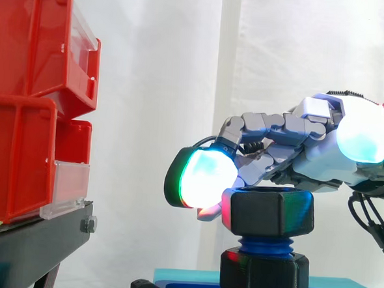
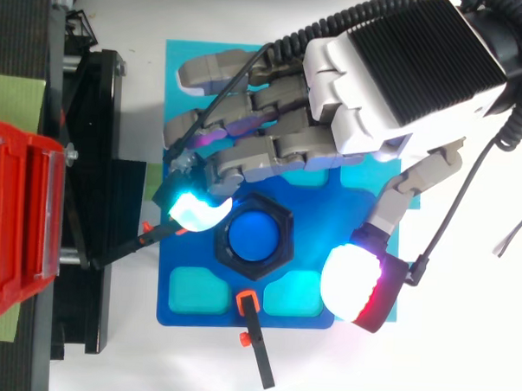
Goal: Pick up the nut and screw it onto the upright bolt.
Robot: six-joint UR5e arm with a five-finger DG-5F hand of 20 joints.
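Note:
The black hex nut [image 1: 272, 211] sits on top of the blue upright bolt [image 1: 264, 243], with blue thread showing beneath it. From above, the nut [image 2: 254, 269] rings the bolt's blue top [image 2: 255, 236]. My hand [image 2: 405, 72] reaches in from the right, above and behind the nut. Its fingers are stretched nearly straight over the nut's far-left side, and one glowing fingertip [image 2: 195, 210] touches the nut's left edge. The thumb pad [image 2: 352, 282] hangs apart to the nut's right, clear of it. A second black hex piece [image 1: 265, 272] sits at the bolt's foot.
The bolt stands on a blue base plate [image 2: 186, 313] over a teal mat [image 2: 184, 62]. Red bins [image 1: 31, 108] rest on a black stand [image 1: 36, 239] at the left. A black clamp with an orange tip [image 2: 253, 338] lies at the plate's front edge.

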